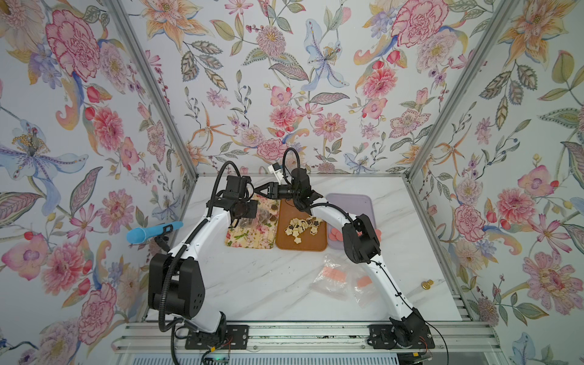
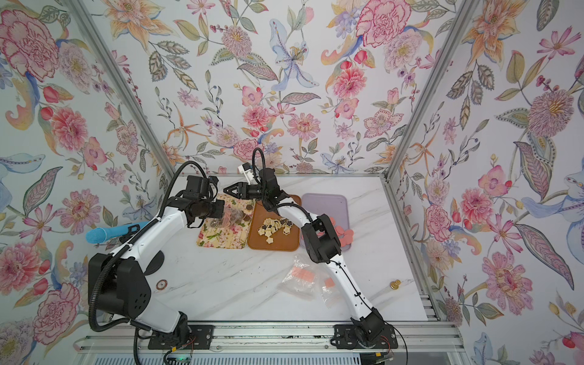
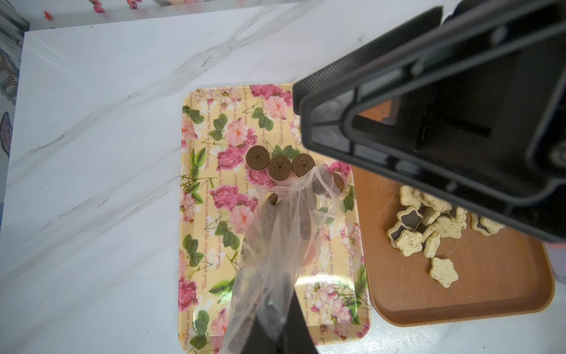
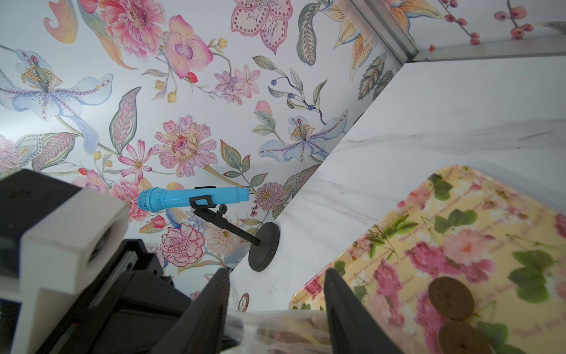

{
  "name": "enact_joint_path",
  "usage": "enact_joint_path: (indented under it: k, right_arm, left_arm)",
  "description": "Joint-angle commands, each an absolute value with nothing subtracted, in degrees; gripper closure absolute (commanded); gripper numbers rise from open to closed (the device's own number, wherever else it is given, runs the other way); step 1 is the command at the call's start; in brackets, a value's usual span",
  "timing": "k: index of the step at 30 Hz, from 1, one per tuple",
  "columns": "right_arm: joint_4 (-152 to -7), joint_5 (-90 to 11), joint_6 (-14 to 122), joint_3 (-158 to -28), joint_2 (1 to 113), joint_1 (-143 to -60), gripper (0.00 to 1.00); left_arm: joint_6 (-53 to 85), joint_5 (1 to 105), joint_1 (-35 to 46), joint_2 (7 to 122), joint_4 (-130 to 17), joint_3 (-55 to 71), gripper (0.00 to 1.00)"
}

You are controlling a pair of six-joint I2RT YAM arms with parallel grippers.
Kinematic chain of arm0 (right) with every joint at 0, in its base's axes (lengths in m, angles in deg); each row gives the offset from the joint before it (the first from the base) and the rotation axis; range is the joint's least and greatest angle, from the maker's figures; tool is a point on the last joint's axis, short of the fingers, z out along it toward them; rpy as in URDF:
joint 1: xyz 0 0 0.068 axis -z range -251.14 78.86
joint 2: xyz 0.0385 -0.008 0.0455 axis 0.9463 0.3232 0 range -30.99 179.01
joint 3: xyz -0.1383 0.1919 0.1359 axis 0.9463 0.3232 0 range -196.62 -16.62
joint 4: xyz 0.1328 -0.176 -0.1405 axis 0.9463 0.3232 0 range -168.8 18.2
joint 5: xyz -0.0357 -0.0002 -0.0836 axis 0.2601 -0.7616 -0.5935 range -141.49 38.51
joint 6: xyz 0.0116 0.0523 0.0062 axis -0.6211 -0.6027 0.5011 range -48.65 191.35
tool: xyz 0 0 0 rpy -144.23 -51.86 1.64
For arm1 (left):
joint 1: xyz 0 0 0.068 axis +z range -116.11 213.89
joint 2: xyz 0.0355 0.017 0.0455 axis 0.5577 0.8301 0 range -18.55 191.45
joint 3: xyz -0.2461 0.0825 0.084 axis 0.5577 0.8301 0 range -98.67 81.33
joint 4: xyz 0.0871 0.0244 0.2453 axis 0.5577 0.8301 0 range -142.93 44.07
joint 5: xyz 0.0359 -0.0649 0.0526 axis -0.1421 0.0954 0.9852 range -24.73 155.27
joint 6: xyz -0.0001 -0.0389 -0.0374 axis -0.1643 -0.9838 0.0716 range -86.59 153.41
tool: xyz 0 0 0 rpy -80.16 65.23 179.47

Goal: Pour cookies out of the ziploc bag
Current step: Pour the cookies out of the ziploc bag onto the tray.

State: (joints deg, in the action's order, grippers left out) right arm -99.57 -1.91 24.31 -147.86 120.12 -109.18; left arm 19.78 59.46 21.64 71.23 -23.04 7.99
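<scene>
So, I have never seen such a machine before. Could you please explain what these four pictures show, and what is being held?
It is a robot with two arms on a marble table. Two pictures look down from above; the other two come from a camera on each wrist. The left fingers are shut on a clear ziploc bag over the floral tray, where brown round cookies already lie. The right fingers are open, close to the bag. A brown tray holds star cookies; a lilac tray holds pink rounds. Empty bags lie nearer the front, and a blue toy microphone stands on the robot's left.
</scene>
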Motion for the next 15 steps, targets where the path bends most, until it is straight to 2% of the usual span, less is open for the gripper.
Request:
enact_joint_path:
  k: [1, 15]
  right_arm:
    - [-99.4, -0.7, 25.8, -149.1, 123.0, -110.0, 0.46]
    - [-105.3, 1.8, 22.7, -142.5, 121.7, -110.8, 0.48]
  left_arm:
    - [21.6, 57.0, 22.1, 70.5, -26.7, 9.1, 1.0]
    - [20.1, 63.9, 22.2, 71.5, -30.4, 12.2, 1.0]
